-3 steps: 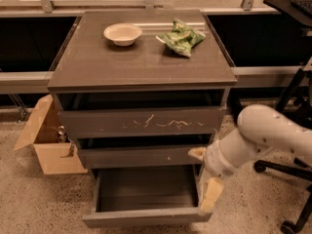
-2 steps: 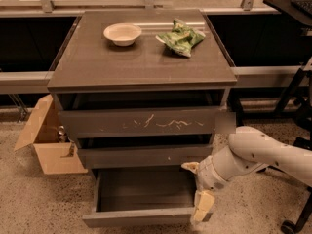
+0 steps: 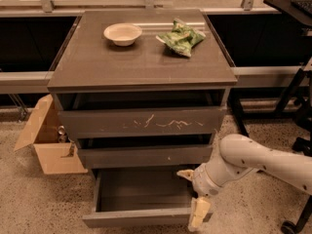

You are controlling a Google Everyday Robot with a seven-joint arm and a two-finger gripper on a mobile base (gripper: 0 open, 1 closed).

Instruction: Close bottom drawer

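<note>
The bottom drawer [image 3: 141, 217] is the lowest of three dark grey-brown drawers in the cabinet. It stands pulled well out, an empty shallow box with a plain narrow front. My gripper [image 3: 192, 195] sits at the drawer's right front corner, on a white arm that comes in from the right. One cream finger [image 3: 199, 213] hangs down over the right end of the drawer front, the other points left above the drawer's inside. The fingers are spread apart and hold nothing.
The middle drawer [image 3: 146, 156] and the scratched top drawer [image 3: 141, 123] stick out a little. On the cabinet top [image 3: 97, 62] stand a cream bowl [image 3: 122, 33] and a green bag [image 3: 182, 38]. An open cardboard box [image 3: 46, 145] lies on the floor left. A black stand [image 3: 292, 89] is at the right.
My arm has dropped, bringing the gripper from beside the middle drawer down to the bottom drawer's right front corner. The drawer is as far out as before.
</note>
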